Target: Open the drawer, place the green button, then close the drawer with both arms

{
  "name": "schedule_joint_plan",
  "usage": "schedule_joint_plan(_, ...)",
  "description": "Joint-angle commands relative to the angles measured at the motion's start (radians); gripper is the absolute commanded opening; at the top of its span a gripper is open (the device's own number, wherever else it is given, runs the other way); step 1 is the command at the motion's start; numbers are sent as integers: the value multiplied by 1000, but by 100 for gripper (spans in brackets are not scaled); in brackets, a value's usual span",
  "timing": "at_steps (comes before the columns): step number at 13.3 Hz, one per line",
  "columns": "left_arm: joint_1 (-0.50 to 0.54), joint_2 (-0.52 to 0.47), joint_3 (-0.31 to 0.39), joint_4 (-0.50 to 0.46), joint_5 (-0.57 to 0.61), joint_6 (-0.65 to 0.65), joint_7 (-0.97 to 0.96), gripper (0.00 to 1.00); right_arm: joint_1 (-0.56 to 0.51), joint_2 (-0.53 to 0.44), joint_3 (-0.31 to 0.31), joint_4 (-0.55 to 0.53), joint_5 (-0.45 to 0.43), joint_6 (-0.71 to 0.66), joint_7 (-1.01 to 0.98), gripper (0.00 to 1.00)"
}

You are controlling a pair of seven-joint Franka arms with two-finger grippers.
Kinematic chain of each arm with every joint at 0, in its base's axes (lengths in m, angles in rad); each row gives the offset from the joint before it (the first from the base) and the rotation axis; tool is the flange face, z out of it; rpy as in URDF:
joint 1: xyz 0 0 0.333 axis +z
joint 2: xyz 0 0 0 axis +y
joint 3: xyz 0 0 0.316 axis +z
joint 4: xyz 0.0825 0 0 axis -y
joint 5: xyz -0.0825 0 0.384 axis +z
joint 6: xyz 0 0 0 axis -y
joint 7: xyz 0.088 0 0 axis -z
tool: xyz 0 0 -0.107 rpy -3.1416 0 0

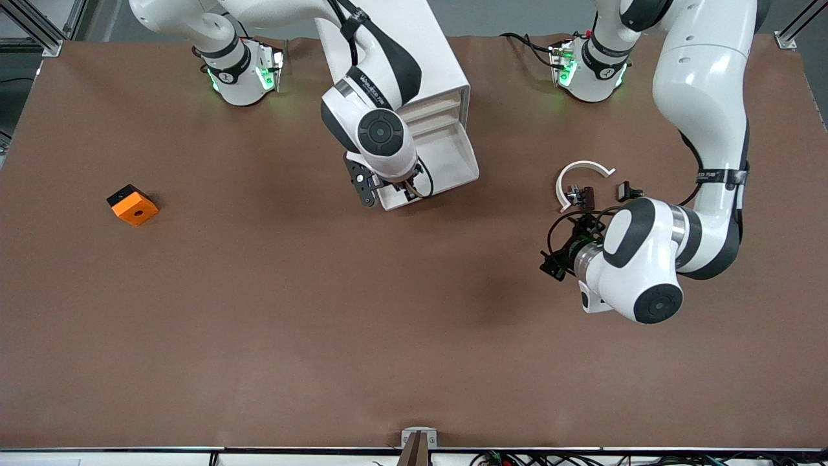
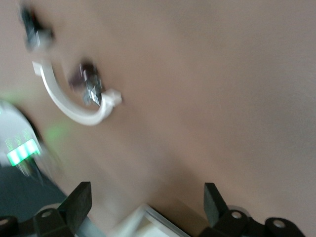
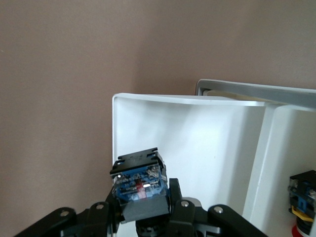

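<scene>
White drawer is open; right gripper clamps button over it at 6 o'clock edge: lower gently, release inside. Left gripper, spread, is moving.

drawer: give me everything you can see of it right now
The drawer is the lowest one in the white cabinet, pulled out toward the front camera. It is a wide, shallow, cream-white tray, plastic by its look, with thin upright walls and an inner divider. The right gripper hangs over its front end, shut on the button. Another small part lies in the neighbouring compartment.
</scene>
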Motion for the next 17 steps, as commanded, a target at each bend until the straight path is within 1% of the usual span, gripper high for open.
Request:
schedule_joint_plan(1,10,-51,-51,-28,85,40,170,100,32,26,-10,7,16,8,37,10)
schedule_joint_plan(2,8,-68,-54,-49,88,77,233,100,49,30,-11,7,16,7,46,10)
schedule_joint_plan(4,8,-125,-56,-139,88,170,350,100,77,40,-10,-6,16,5,66,10)
schedule_joint_plan(6,5,-183,-68,-263,88,284,410,100,92,47,-11,-13,16,8,66,10)
schedule_joint_plan(8,7,-237,-105,-412,88,439,416,100,111,67,-11,-13,16,25,68,11)
schedule_joint_plan(9,5,-248,-124,-464,87,502,415,100,111,72,-11,-13,14,33,66,11)
schedule_joint_plan(10,5,-246,-143,-497,87,551,415,100,112,83,-11,-11,14,36,66,12)
schedule_joint_plan(12,1,-237,-178,-542,87,606,415,100,114,89,-11,-13,14,50,66,14)
schedule_joint_plan(13,-2,-234,-190,-566,87,637,415,100,114,87,-10,-11,14,48,66,21)
schedule_joint_plan(14,-10,-228,-204,-592,85,672,415,100,114,87,-10,-11,14,47,66,40)
schedule_joint_plan(15,-27,-225,-206,-611,87,686,415,100,117,87,-10,-11,14,45,66,74)
schedule_joint_plan(16,-45,-214,-206,-620,87,686,413,100,120,86,-11,-11,14,39,66,90)
schedule_joint_plan(17,-59,-209,-206,-629,87,686,413,100,120,78,-11,-11,13,33,68,100)
